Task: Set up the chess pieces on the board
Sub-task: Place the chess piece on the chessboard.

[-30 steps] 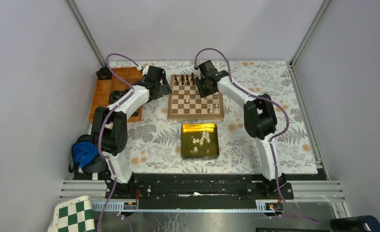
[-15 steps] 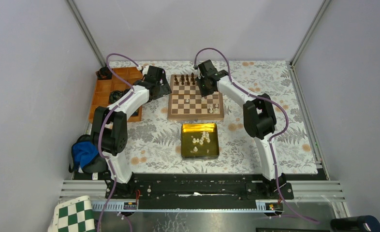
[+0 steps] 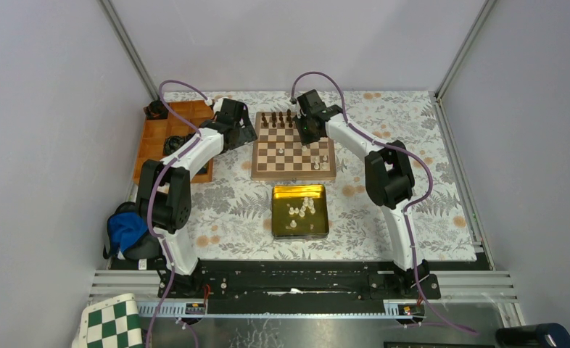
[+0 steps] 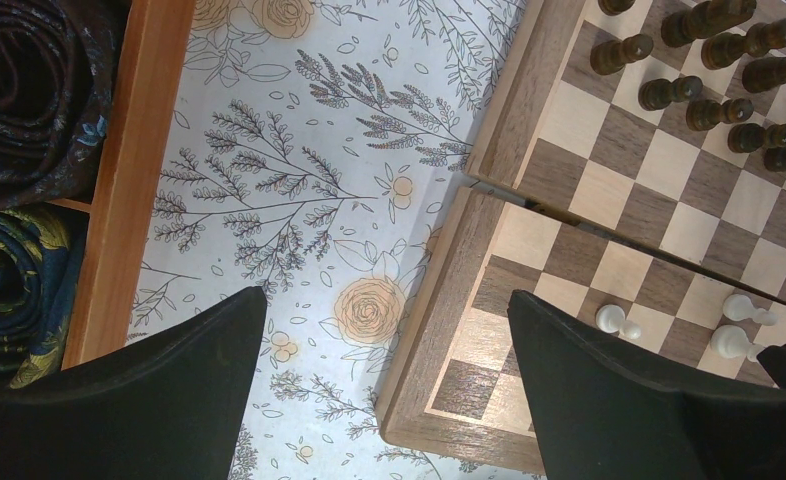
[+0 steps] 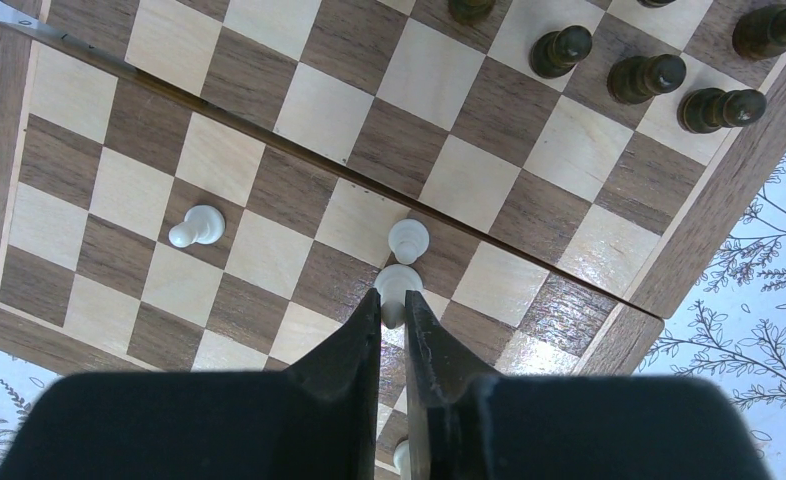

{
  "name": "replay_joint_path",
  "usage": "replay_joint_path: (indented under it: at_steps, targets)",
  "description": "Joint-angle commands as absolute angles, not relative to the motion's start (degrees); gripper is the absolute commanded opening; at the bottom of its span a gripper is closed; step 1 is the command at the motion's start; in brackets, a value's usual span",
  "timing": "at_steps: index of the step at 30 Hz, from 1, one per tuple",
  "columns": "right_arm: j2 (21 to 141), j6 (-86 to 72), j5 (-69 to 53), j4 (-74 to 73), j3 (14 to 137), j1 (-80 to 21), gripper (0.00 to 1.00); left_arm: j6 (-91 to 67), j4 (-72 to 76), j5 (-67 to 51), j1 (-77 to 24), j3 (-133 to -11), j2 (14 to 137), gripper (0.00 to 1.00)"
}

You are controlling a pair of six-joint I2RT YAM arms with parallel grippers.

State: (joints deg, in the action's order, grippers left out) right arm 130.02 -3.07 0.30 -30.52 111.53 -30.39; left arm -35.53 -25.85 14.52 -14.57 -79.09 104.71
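Observation:
The wooden chessboard point(image 3: 282, 156) lies at the back centre, with dark pieces point(image 3: 276, 118) along its far rows. My right gripper point(image 3: 310, 134) hovers over the board's right half. In the right wrist view it point(image 5: 393, 298) is shut on a cream-white piece point(image 5: 397, 283), next to a standing cream piece point(image 5: 407, 238). A cream pawn point(image 5: 194, 227) stands to the left. My left gripper point(image 4: 384, 300) is open and empty over the board's left rim point(image 4: 439, 330). More cream pieces point(image 3: 302, 209) sit in the gold tin.
The gold tin point(image 3: 276, 217) stands in front of the board. An orange wooden tray point(image 3: 159, 141) holding rolled cloths point(image 4: 19, 100) lies to the left. A blue cloth point(image 3: 126, 228) sits by the left arm's base. A green-and-white mat point(image 3: 112, 322) lies at the near left.
The right gripper has closed on the cream piece. The left arm has not moved.

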Motion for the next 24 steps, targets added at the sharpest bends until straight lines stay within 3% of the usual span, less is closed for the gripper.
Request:
replay_joint_path:
  at_steps: [1,24]
  targets:
    - [127.3,-2.8,-1.3,-31.0,112.0,-31.4,0.06,-35.4,-25.7,14.9,-14.2,-80.3,103.3,0.99]
    - [118.4,-3.2,-0.3,-29.1,101.9,-33.7,0.04,-35.3,-25.7,14.9,-14.2,-79.7,102.2,0.99]
